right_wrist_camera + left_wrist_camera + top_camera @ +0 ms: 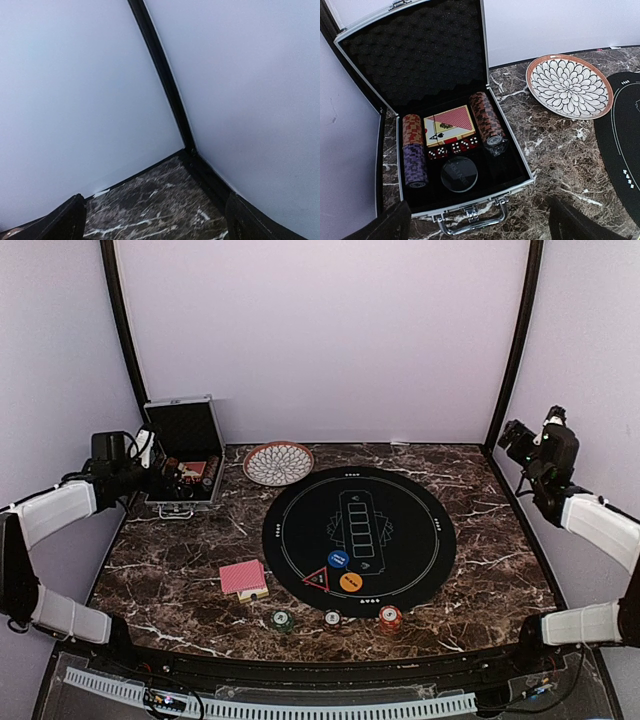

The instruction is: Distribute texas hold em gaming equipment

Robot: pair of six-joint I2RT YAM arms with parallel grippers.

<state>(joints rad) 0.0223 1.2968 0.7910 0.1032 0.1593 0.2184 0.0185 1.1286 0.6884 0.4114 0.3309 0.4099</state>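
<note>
Item 1, playing cards [243, 577]: we log a red-backed deck lying flat on the marble table [480, 500], just left of the round black mat [420, 500]. Its long axis runs roughly left to right, slightly skewed.

Item 2, triangle marker [317, 580]: on the mat's near-left part, apex toward the left.

Item 3, blue button [338, 560] and orange button [350, 582]: flat on the mat, just right of the marker.

Item 4, chips: we count green [282, 620], white [332, 618] and red [390, 617], in a left-to-right row by the mat's near rim.

Item 5, open case [512, 150]: far left; it holds a second deck [449, 125].

Item 6, left gripper [479, 210]: jaws apart, empty, above the case's front.

Item 7, right gripper [155, 205]: jaws apart, empty, facing the far-right corner.
</note>
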